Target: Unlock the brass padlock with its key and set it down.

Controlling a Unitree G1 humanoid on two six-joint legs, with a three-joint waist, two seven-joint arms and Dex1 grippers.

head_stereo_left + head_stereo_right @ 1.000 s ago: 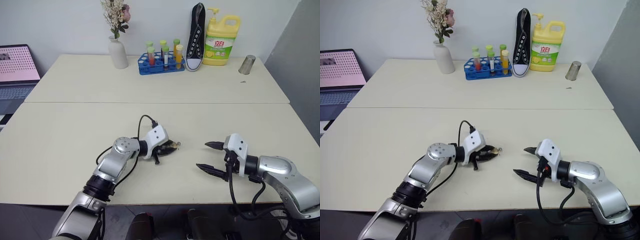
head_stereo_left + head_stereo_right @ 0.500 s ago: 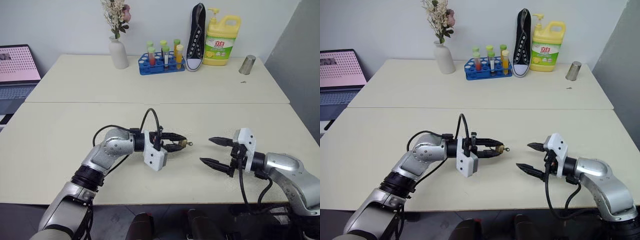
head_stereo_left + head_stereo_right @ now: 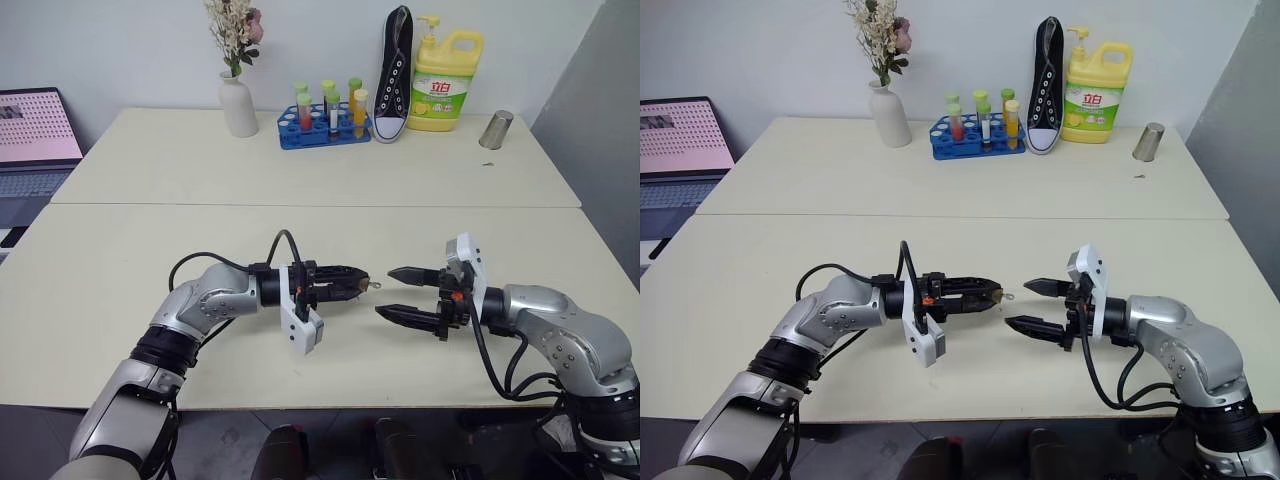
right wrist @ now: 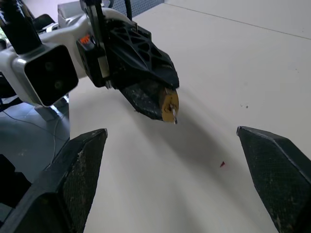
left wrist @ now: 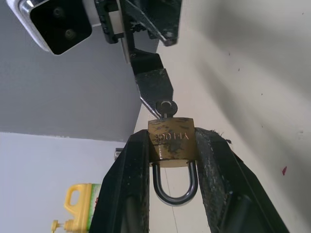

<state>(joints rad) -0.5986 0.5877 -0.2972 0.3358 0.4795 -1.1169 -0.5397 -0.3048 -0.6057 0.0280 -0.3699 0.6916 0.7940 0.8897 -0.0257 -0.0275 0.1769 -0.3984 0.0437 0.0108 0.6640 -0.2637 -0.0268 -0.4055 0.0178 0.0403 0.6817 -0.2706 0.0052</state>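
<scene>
From the head cameras I've got both arms up over the near table (image 3: 120, 260), tips facing each other. My left gripper (image 3: 352, 285) points toward three o'clock and pinches the brass padlock (image 3: 357, 286) between its fingertips, with a small key (image 3: 372, 285) poking out of the lock toward the other arm. My right gripper (image 3: 405, 293) sits just at three o'clock of that key, its two black fingers spread wide with nothing between them. At twelve o'clock on the far table I see a white vase (image 3: 237, 106), a blue test-tube rack (image 3: 322, 126), a black sneaker (image 3: 393, 75) standing on end, a yellow detergent bottle (image 3: 443, 75) and a metal cup (image 3: 494, 129); a laptop (image 3: 34, 140) sits at ten o'clock. On the left wrist camera, the padlock's body is clamped between the fingers (image 5: 131, 189), shackle (image 5: 174, 183) toward the wrist, key ring outward near a right finger. On the right wrist camera, my spread fingers (image 4: 73, 179) frame the left gripper holding the padlock over the tabletop.
</scene>
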